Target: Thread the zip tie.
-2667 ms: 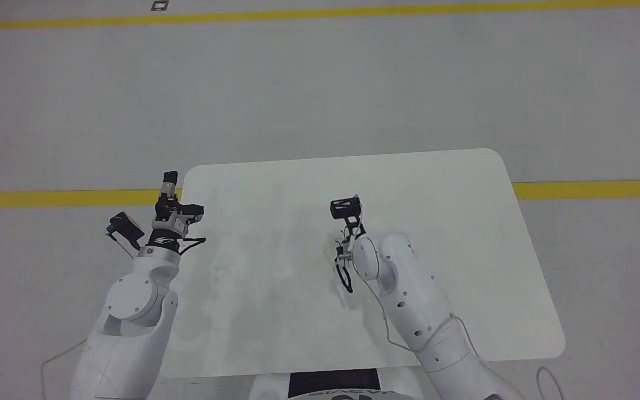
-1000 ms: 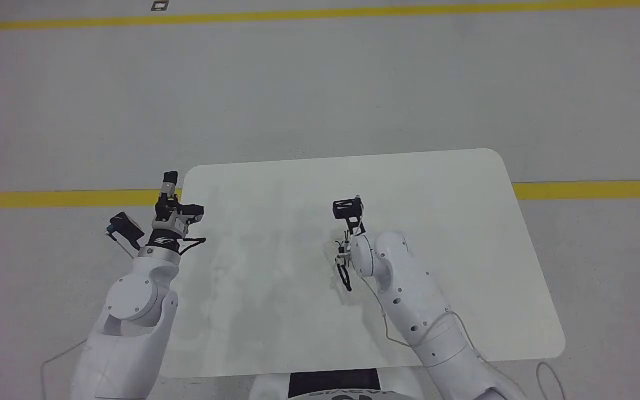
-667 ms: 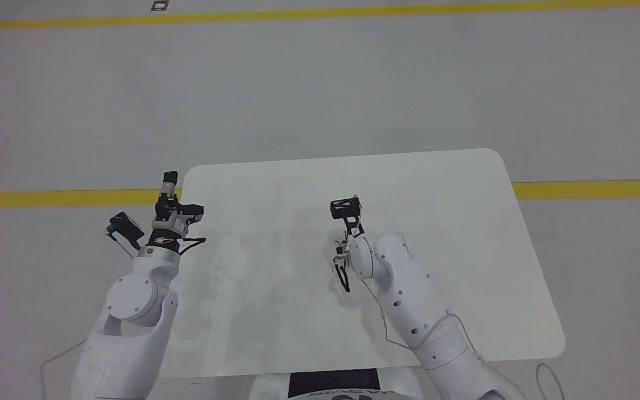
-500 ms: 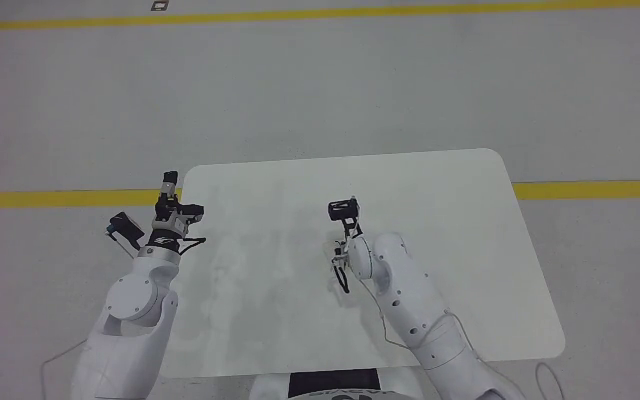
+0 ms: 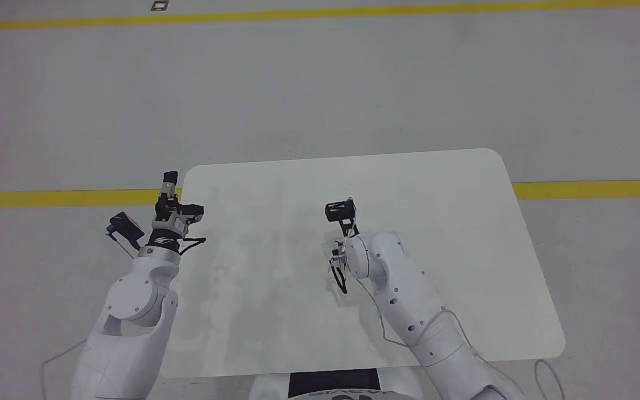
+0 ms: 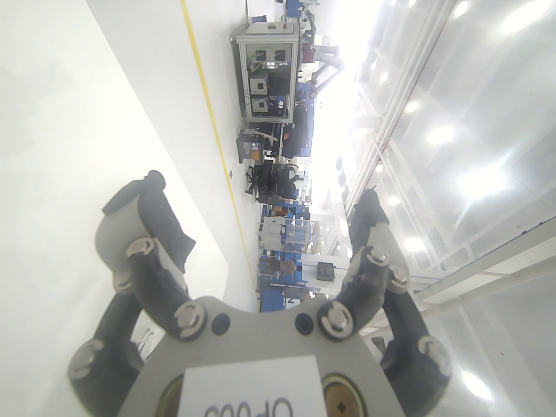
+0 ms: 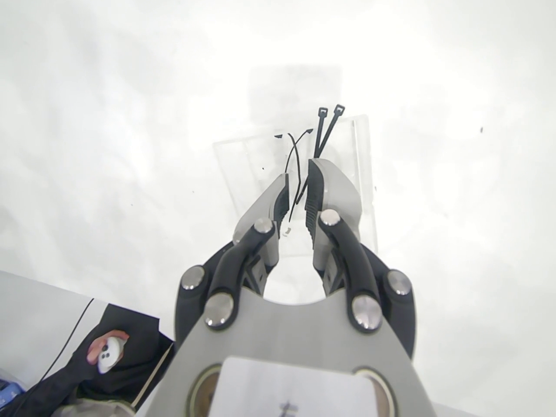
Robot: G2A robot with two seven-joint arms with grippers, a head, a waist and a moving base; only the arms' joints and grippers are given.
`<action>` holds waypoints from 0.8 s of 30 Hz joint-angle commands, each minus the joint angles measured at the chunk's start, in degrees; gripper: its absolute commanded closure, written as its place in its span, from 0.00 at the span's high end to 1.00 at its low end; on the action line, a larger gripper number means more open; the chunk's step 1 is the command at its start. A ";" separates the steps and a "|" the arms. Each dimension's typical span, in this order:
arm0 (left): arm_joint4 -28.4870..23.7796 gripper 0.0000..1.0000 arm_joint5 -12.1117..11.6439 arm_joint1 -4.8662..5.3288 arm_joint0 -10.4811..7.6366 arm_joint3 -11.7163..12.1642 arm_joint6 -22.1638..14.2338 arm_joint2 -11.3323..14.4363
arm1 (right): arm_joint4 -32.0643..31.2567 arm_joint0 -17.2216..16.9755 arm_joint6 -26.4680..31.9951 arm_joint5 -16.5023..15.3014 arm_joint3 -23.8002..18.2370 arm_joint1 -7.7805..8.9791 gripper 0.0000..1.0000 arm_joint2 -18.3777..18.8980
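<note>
A white label [image 6: 249,386] sits on the base plate of the left gripper [image 6: 260,190]. Its dark print stands upside down and is cut off at the view's edge, so it cannot be read whole. A second white label [image 7: 295,386] sits on the base of the right gripper [image 7: 299,171] and carries a small dark mark that is not legible. A small square floor marker [image 5: 160,6] lies beside the far yellow line [image 5: 400,13]; its content is too small to tell.

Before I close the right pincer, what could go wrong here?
Several zip ties lie crossed in the clear tray under the right pincer; closing may grab more than one. The left pincer hangs open at the edge of the table, far from any handover.
</note>
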 commanded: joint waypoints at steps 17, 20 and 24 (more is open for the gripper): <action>0.00 1.00 0.00 0.00 0.00 0.00 0.00 0.00 | 1.03 0.95 0.64 0.20 1.72 -0.06 0.13 -0.23; 0.00 1.00 0.00 0.00 0.00 0.00 0.00 0.00 | 1.14 1.13 0.69 0.33 2.00 -0.08 0.13 -0.30; 0.00 1.00 0.00 0.00 0.00 0.00 0.00 0.00 | 1.29 1.32 0.90 0.42 2.33 -0.09 0.13 -0.35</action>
